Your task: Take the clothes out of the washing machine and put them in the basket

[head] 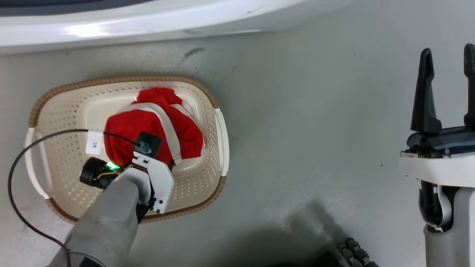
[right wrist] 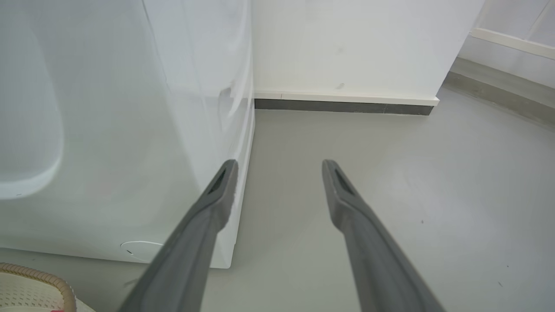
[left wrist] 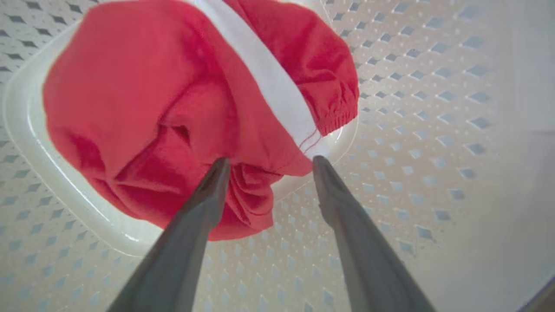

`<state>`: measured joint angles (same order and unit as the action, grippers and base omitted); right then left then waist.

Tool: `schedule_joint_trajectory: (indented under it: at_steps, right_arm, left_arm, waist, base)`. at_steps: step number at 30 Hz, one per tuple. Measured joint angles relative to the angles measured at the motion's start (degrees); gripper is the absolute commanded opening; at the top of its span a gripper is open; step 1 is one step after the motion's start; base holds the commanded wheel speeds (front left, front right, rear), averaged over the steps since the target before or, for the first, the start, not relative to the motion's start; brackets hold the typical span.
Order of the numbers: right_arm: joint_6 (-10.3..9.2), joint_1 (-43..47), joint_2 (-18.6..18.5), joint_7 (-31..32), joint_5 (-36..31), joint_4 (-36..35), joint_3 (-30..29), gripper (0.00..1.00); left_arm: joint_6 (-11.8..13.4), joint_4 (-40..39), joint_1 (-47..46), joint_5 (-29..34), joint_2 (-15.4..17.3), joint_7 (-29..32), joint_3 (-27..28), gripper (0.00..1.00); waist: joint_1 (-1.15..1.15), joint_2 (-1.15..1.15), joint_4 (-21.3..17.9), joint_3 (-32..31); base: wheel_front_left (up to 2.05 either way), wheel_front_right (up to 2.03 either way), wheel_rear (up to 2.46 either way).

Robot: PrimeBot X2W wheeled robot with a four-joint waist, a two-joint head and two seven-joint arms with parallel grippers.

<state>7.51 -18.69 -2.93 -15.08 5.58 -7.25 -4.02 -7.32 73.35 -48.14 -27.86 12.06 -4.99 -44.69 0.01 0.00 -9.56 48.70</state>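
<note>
**A:** Start close in. How are the left gripper's fingers?

**B:** The left gripper (left wrist: pixel 271 161) has its fingers spread wide, closed on nothing. Their tips sit at the near edge of the jersey (left wrist: pixel 151 99), and a bunched red fold lies in the gap between them. I cannot tell whether the tips touch the cloth.

**A:** And the jersey itself?

**B:** It is crumpled in a heap on the bottom of the basket (left wrist: pixel 412 108), with a white stripe (left wrist: pixel 269 82) running across it. From the head, the jersey (head: pixel 156 126) lies mid-basket (head: pixel 63 111), a little toward its right side, with the left arm (head: pixel 111 215) over its near edge. A black cable (head: pixel 15 167) loops from that arm out over the basket's left handle (head: pixel 29 155).

**A:** The other arm?

**B:** The right gripper (head: pixel 448 48) is well apart from the basket, over bare floor (head: pixel 315 111). Its fingers point forward and are also spread wide and empty. In its own wrist view the right gripper (right wrist: pixel 281 164) points along the floor past the washer's corner.

**A:** What's farther off?

**B:** The basket stands on the floor just in front of the washer (head: pixel 148 26), whose white front runs along the top. Beyond the washer (right wrist: pixel 130 130) stands a white wall (right wrist: pixel 347 43) with a dark skirting (right wrist: pixel 342 106).
</note>
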Motion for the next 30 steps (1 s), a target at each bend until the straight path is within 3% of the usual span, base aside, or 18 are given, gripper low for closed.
schedule_joint_trajectory:
  at_steps: [8, 14, 23, 30]
  right_arm:
    - [0.0, 3.92, 0.02, 0.0, -1.78, 1.82, 0.37, 1.0]
    - [0.0, 7.3, 0.04, 0.0, -2.8, 3.18, 0.82, 1.0]
    - [0.0, 11.99, 0.03, 0.0, -3.65, 4.04, 1.05, 1.0]
    - [0.0, 14.59, 0.03, 0.0, -3.81, 4.61, 1.47, 1.0]
  left_arm:
    - [-0.07, -0.05, 4.35, -2.99, -3.04, -7.69, 1.09, 1.0]
    - [0.54, -2.76, 7.99, -4.09, -3.39, -9.91, 2.81, 1.0]
    - [5.76, -21.24, 17.5, -1.23, -1.01, -10.06, 11.14, 1.0]
    - [9.29, -38.1, 24.47, 4.52, 0.0, -10.07, 21.25, 1.0]
  waist:
    - [0.0, 0.0, 1.93, -8.36]
    - [-0.01, 0.0, 3.72, -15.64]
    - [-0.01, 0.0, 6.49, -25.1]
    - [-0.02, 0.0, 8.31, -30.57]
  base:
    - [0.0, 0.0, 0.0]
    - [0.0, 0.0, 0.0]
    - [0.0, 0.0, 0.0]
    - [0.0, 0.0, 0.0]
